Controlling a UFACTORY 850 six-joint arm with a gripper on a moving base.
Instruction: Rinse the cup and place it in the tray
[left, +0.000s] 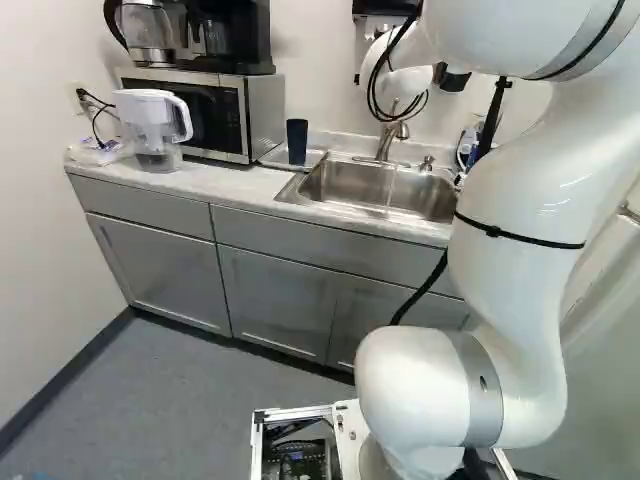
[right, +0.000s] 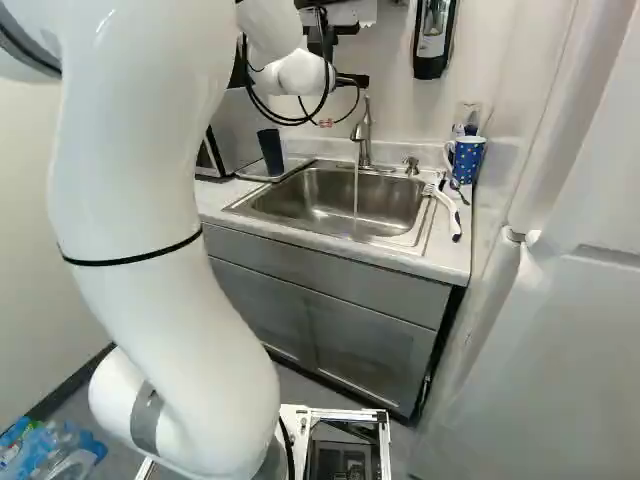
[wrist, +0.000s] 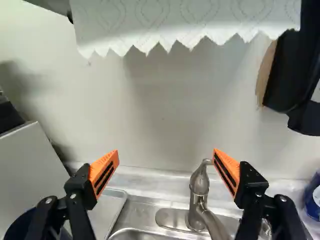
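- One dark cup (left: 297, 142) is in the left base view, left of the jaws and lower down. It stands tall on the tray (left: 317, 157), with its long way up and down.
- In the right base view the cup is again left of the jaws and lower. Water (right: 356, 190) runs from the tap (right: 364, 135) into the sink (right: 330, 195). The spotted mug (right: 467, 160) is on the jaws' right side, on the desk (right: 455, 262).
- In the wrist view the jaws are wide apart with nothing in their grip. They point at the wall, and the orange pads (wrist: 104, 172) face each other from side to side.
- There, the cup shows in part, low and past the jaws' left side, not between them. The tap is low, toward their right side.
- I can't tell if the cup is rinsed. If it isn't, I think the jaws should go left and down, then close on its two sides. They could bump the tap.
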